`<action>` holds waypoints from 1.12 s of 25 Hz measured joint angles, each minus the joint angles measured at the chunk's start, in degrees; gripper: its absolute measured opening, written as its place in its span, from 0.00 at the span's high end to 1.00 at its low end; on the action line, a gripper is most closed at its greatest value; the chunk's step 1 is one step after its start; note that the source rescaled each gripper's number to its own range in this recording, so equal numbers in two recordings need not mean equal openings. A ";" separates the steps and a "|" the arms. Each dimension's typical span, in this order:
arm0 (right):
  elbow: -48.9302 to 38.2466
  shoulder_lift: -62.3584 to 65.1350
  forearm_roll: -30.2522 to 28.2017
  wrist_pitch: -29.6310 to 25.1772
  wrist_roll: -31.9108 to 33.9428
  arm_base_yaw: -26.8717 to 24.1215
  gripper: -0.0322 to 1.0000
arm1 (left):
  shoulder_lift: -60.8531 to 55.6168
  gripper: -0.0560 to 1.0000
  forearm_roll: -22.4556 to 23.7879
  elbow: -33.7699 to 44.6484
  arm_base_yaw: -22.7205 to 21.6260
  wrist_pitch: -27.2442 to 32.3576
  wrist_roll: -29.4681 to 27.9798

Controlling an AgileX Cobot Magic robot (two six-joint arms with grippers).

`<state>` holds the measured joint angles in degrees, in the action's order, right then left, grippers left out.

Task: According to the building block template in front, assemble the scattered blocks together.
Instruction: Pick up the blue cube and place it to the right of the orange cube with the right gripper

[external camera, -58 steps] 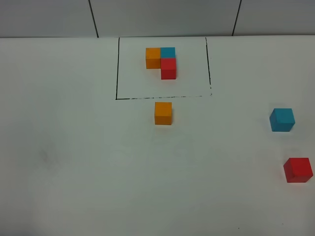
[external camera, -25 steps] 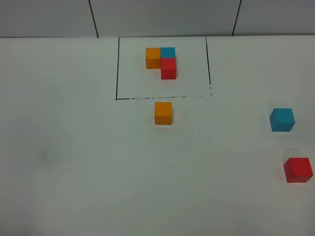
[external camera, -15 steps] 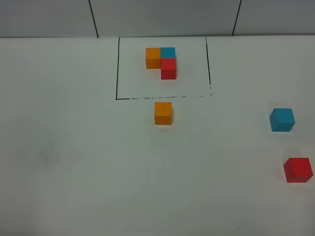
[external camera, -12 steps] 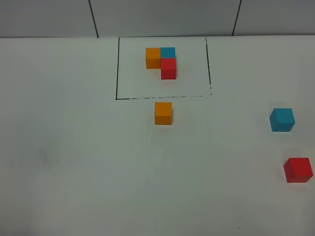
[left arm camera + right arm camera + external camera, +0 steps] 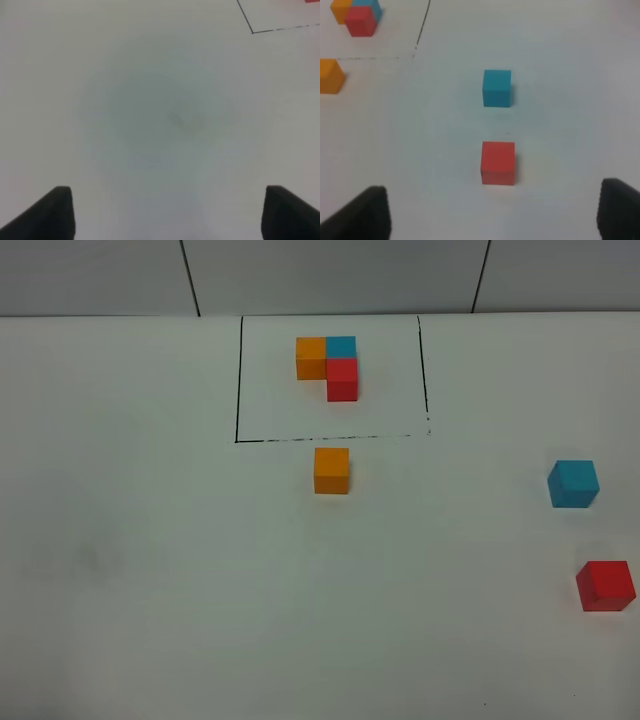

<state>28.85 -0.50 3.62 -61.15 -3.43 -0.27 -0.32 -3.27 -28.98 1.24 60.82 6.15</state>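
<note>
Nothing is assembled yet: left end effector and right end effector hang open and empty, the matte orange cube sits just outside the black-framed 3-cube template, and the matte teal-blue cube and matte red cube, well apart rightward, probably need fetching first.

The left tool and right tool each show two blunt, matte black fingertips

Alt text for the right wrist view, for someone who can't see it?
A red cube and a teal-blue cube sit apart on a white table ahead of the open right gripper. An orange cube and the black-framed template show at one edge.
</note>
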 joint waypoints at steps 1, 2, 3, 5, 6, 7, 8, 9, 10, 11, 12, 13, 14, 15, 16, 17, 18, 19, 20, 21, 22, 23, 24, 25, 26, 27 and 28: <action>0.00 0.00 0.07 0.00 0.00 0.00 0.30 | 0.00 0.26 0.00 0.00 0.00 0.00 0.00; 0.00 0.00 0.07 0.00 0.00 0.00 0.30 | 0.00 0.26 0.00 0.00 0.00 0.00 0.00; 0.00 0.00 0.10 0.00 0.00 0.00 0.30 | 0.00 0.26 0.00 0.00 0.00 0.00 0.00; 0.00 0.00 0.10 0.00 0.00 0.00 0.30 | 0.00 0.26 0.00 0.00 0.00 0.00 0.00; 0.00 0.00 0.10 0.00 0.00 0.00 0.30 | 0.00 0.26 0.00 0.00 0.00 0.00 0.00; 0.00 0.00 0.10 0.00 0.00 0.00 0.30 | 0.00 0.26 0.00 0.00 0.00 0.00 0.00; 0.00 0.00 0.10 0.00 0.00 0.00 0.30 | 0.00 0.26 0.00 0.00 0.00 0.00 0.00; 0.00 0.00 0.14 0.00 0.00 0.00 0.30 | 0.00 0.26 0.00 0.00 0.00 0.00 0.00; 0.00 0.00 0.14 0.00 0.00 0.00 0.30 | 0.00 0.26 0.00 0.00 0.00 0.00 0.00; 0.00 0.00 0.14 0.00 0.00 0.00 0.30 | 0.00 0.26 0.00 0.00 0.00 0.00 0.00; 0.00 0.00 0.14 0.00 0.00 0.00 0.30 | 0.00 0.26 0.00 0.00 0.00 0.05 0.00; 0.00 0.00 0.14 0.00 0.00 0.00 0.30 | 0.00 0.26 0.00 0.00 0.00 0.05 0.00; 0.00 0.00 0.14 0.00 0.00 0.00 0.30 | 0.00 0.26 0.00 0.00 0.00 0.05 0.00; 0.00 0.00 0.14 0.00 0.00 0.00 0.30 | 0.00 0.26 0.00 0.00 0.00 0.05 0.00; 0.00 0.00 0.14 0.00 0.00 0.00 0.30 | 0.00 0.26 0.00 0.00 0.00 0.05 0.00; 0.00 0.00 0.14 0.00 0.00 0.00 0.30 | 0.00 0.26 0.00 0.00 0.00 0.05 0.00; 0.00 0.00 0.14 0.00 0.00 0.00 0.30 | 0.00 0.26 0.00 0.00 0.00 0.05 0.00; 0.00 0.00 0.14 0.00 0.00 0.00 0.30 | 0.00 0.26 0.00 0.00 0.00 0.05 0.00; 0.00 0.00 0.14 0.00 0.00 0.00 0.30 | 0.00 0.26 0.00 0.00 0.00 0.05 0.00; 0.00 0.00 0.14 0.00 0.00 0.00 0.30 | 0.00 0.26 0.00 0.00 0.00 0.05 0.00; 0.00 0.00 0.14 0.00 0.00 0.00 0.30 | 0.00 0.26 0.00 0.00 0.00 0.05 0.00; 0.00 0.00 0.14 0.00 0.00 0.00 0.30 | 0.00 0.26 0.00 0.00 0.00 0.05 0.00; 0.00 0.00 0.14 0.00 0.00 0.00 0.30 | 0.00 0.26 0.00 0.00 0.00 0.05 0.00; 0.00 0.00 0.14 0.00 0.00 0.00 0.30 | 0.00 0.26 0.00 0.00 0.00 0.05 0.00; 0.00 0.00 0.14 0.00 0.00 0.00 0.30 | 0.00 0.26 0.00 0.00 0.00 0.05 0.00; 0.00 0.00 0.14 0.00 0.00 0.00 0.30 | 0.00 0.26 0.00 0.00 0.00 0.05 0.00; 0.00 0.00 0.14 0.00 0.04 0.00 0.30 | 0.00 0.26 0.00 0.00 0.00 0.05 0.00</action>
<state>28.85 -0.50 3.76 -61.15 -3.38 -0.27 -0.32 -3.27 -28.98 1.24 60.87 6.15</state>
